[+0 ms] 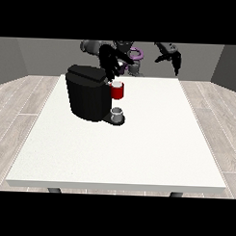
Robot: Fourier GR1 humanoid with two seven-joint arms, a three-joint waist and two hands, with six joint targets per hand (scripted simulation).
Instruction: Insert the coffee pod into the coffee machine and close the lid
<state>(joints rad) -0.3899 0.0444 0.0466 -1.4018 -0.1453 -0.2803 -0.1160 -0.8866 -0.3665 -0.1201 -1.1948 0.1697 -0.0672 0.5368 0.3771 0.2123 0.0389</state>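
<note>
**Ana:** Right, the coffee machine (87, 97) stands on the white counter (138, 149), toward the view's left, and the hand at the view's left (111, 62) is right over its front.

**Ben:** Where's the coffee pod?

**Ana:** White top at the mouth of the red holder (117, 91) on the machine's front — that looks like the coffee pod (116, 84), sitting in or just at the slot. The fingers hang downward, spread, just above it. I can't tell whether they touch it.

**Ben:** So the pod is in?

**Ana:** Seated or very nearly, I'd judge. The lid (87, 73) up top looks still open. So closing the lid is what I'd count as left.

**Ben:** The other hand?

**Ana:** The hand at the view's right (174, 59) hangs in the air, well apart from the machine, fingers drooping and relaxed, holding nothing.

**Ben:** Anything else?

**Ana:** A small grey cup (117, 114) on the tray below the holder.

**Ben:** Any brand or label?

**Ana:** None readable — plain black machine, no writing visible.
</note>
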